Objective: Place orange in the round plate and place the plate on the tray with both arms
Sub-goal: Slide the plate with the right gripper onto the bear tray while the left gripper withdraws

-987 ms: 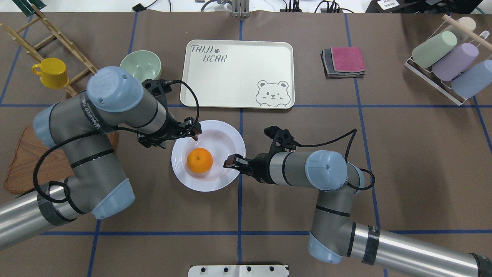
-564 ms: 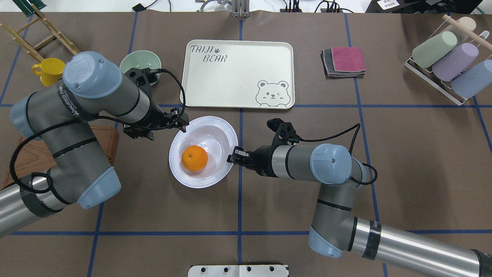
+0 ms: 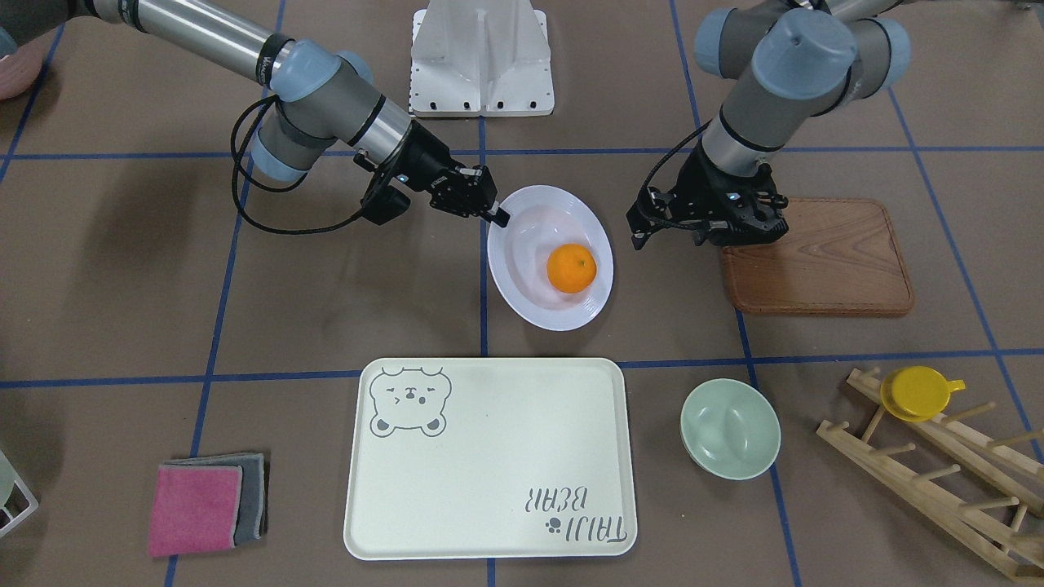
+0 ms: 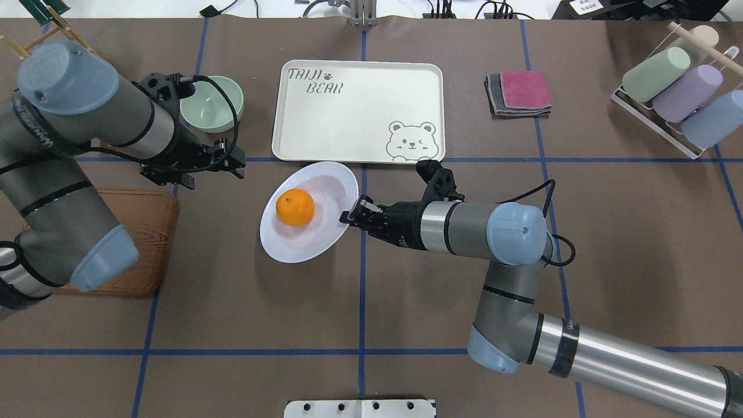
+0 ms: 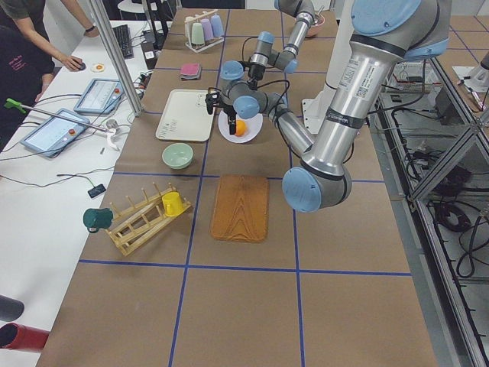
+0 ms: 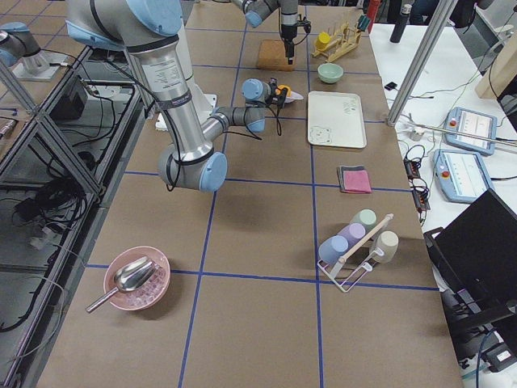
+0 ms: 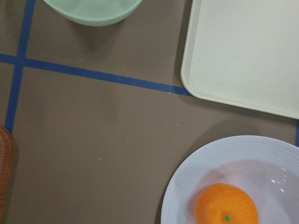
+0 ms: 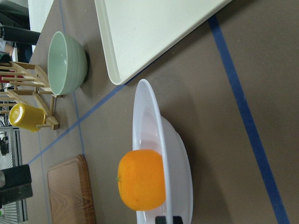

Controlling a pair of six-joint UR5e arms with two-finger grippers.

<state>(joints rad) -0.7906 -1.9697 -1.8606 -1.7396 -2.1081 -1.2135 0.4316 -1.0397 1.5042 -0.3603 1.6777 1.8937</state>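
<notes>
Only right tool (image 4: 347,216) gripping plate (image 4: 290,249) rim, orange (image 4: 295,207) inside, left tool (image 4: 235,162) apart.

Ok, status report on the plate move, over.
Right gripper shut on round plate rim; left gripper open, off the plate. Plate tilted, orange inside, short of tray. Nothing between them.

A robotics lab is indicated by the tape grid (image 4: 232,352) on the desk (image 4: 638,232), frame posts (image 5: 116,57), tablets (image 5: 47,131) and cables (image 6: 50,198).

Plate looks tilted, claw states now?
Left claw: holding nothing; open.
Right claw: closed on rim of the round plate.
</notes>
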